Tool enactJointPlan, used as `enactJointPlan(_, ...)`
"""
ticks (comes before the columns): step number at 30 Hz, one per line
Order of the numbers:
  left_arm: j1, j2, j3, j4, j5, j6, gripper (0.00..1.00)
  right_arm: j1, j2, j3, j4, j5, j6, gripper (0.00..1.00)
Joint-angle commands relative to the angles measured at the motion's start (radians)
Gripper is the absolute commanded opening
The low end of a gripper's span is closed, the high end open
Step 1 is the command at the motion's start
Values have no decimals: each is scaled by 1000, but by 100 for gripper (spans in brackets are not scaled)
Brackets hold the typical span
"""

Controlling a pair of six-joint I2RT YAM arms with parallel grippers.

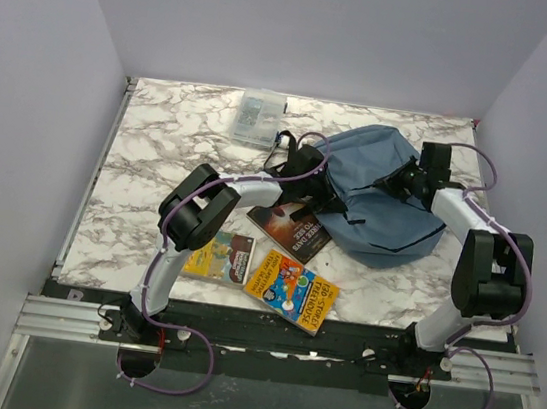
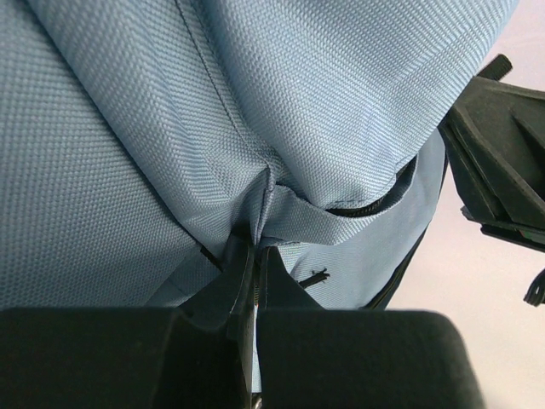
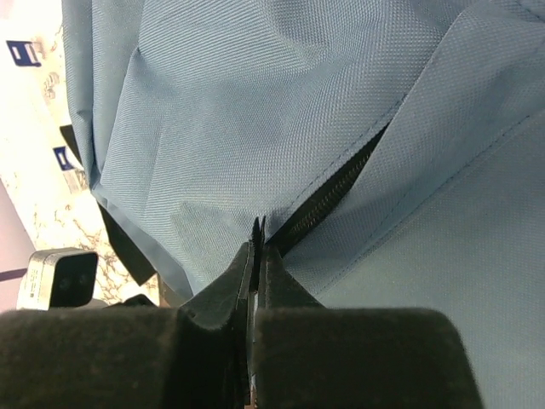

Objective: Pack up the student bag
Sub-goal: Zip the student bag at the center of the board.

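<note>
Two pairs of jaws — student bag (image 1: 391,228) fabric between the left, its zip pull between the right

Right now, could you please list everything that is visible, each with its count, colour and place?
student bag: one, dusty blue with black zip, far right of the table.
clear plastic box: one, transparent, far edge, left of the bag.
dark book: one, dark cover, middle, just left of the bag.
orange book: one, orange and yellow, near edge, centre.
small yellow book: one, yellow and brown, left of the orange book.
table: one, white marble pattern.
left gripper: one, black, shut on bag fabric.
right gripper: one, black, shut on the bag's black zip pull.
</note>
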Motion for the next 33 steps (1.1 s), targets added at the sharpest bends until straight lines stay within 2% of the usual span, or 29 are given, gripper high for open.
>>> enactJointPlan(1,2,-40,-22,-23,-27,-16,0,4,-56,27,-66,95,8,0)
enactJointPlan(5,3,-41,-37,-26,-30,-31,0,0,-75,46,-107,148,-8,0)
enactJointPlan(16,10,-62,-98,-48,-75,-91,0,-80,-6,132,-136,87,-65,0)
enactJointPlan(22,11,-72,-91,-64,-89,-75,0,-108,3,168,-166,151,-119,0)
enactJointPlan(26,11,-74,-88,-71,-93,-65,0,-180,66,215,-168,203,-151,0)
enactJointPlan(33,11,-70,-75,-73,-92,-60,0,-295,237,270,-67,291,-216,0)
